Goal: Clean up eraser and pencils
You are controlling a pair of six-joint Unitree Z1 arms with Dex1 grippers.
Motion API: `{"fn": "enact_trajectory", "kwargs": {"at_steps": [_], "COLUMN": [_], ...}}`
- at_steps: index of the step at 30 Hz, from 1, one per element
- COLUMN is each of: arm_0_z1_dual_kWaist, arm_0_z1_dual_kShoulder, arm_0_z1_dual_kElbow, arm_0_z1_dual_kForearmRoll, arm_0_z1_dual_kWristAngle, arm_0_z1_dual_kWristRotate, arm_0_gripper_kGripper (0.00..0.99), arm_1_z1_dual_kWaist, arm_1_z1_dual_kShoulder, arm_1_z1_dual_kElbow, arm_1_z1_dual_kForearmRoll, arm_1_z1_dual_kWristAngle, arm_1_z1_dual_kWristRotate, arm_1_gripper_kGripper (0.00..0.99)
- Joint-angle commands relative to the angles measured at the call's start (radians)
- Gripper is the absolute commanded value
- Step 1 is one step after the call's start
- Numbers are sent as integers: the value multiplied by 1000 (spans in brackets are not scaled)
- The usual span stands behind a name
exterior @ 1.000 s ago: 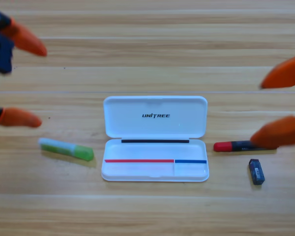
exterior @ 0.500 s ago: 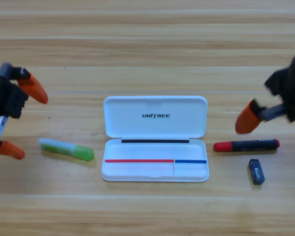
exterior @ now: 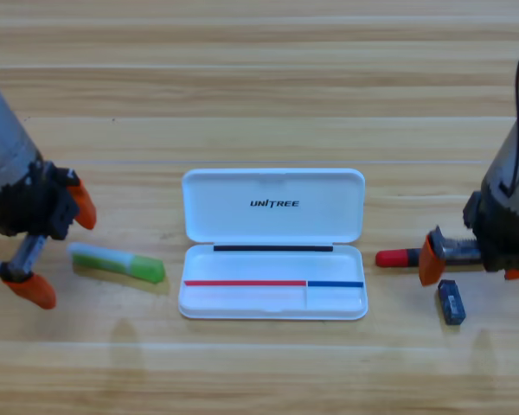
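Hovering over the red marker (exterior: 396, 257): right pincer (exterior: 473, 264), eraser (exterior: 451, 302) beside.

Most of the red marker (exterior: 396, 257) is buried under the right gripper (exterior: 472, 262), so only its red left end shows, the right arm gets chopped by the picture's right edge, and the eraser (exterior: 451, 302) label's too small to read.

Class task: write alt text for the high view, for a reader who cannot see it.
An open white case sits mid-table. The right hand hovers over a red marker, with a dark eraser just below; the left hand, jaws apart, is beside a green stick.
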Motion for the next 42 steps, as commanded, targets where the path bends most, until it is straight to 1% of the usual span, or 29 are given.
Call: {"fn": "enact_trajectory", "kwargs": {"at_steps": [1,4,6,8,10,12,15,16,20,22,26,29,31,33,35,36,37,38,39,41,42], "arm_0_z1_dual_kWaist": [17,28,33,37,37,37,39,39,39,39,39,39,40,45,49,54,57,60,63,71,74], "arm_0_z1_dual_kShoulder": [77,98,111,123,131,149,183,192,226,236,252,258,263,270,276,281,284,286,287,292,293], "arm_0_z1_dual_kElbow": [-19,-36,-51,-62,-64,-76,-88,-91,-97,-99,-97,-93,-90,-90,-88,-87,-84,-79,-73,-67,-65], "arm_0_z1_dual_kForearmRoll": [10,10,9,0,-19,-22,-26,-31,-49,-57,-74,-83,-91,-97,-103,-106,-109,-117,-125,-131,-134], "arm_0_z1_dual_kWristAngle": [-17,-16,-14,-12,-6,-2,-2,-2,-5,-6,-8,-8,-8,-6,-5,-5,-3,-3,-2,1,1], "arm_0_z1_dual_kWristRotate": [1,1,1,-1,-4,-8,-11,-13,-17,-19,-24,-27,-28,-30,-30,-30,-30,-30,-28,-28,-27], "arm_0_gripper_kGripper": [957,960,963,979,988,988,988,988,988,988,989,989,989,989,990,990,989,989,989,989,989], "arm_1_z1_dual_kWaist": [-41,-44,-44,-44,-44,-46,-49,-50,-55,-56,-61,-70,-72,-72,-56,-46,-32,-17,-1,17,25], "arm_1_z1_dual_kShoulder": [127,153,162,172,179,188,198,199,202,204,207,210,202,165,107,78,50,29,15,0,-2], "arm_1_z1_dual_kElbow": [14,14,14,12,11,8,6,8,11,9,12,17,20,21,11,0,-20,-52,-84,-121,-127], "arm_1_z1_dual_kForearmRoll": [-7,-22,-27,-27,-29,-30,-30,-30,-30,-32,-38,-44,-45,-44,-25,-6,34,91,149,218,231], "arm_1_z1_dual_kWristAngle": [18,18,33,43,50,50,60,67,96,96,95,87,84,56,29,17,17,21,29,38,60], "arm_1_z1_dual_kWristRotate": [11,11,11,11,11,9,9,8,5,5,-12,-26,-83,-184,-322,-406,-537,-699,-816,-934,-991], "arm_1_gripper_kGripper": [922,920,893,890,828,808,729,676,367,258,0,0,0,0,0,0,0,0,0,0,0]}}
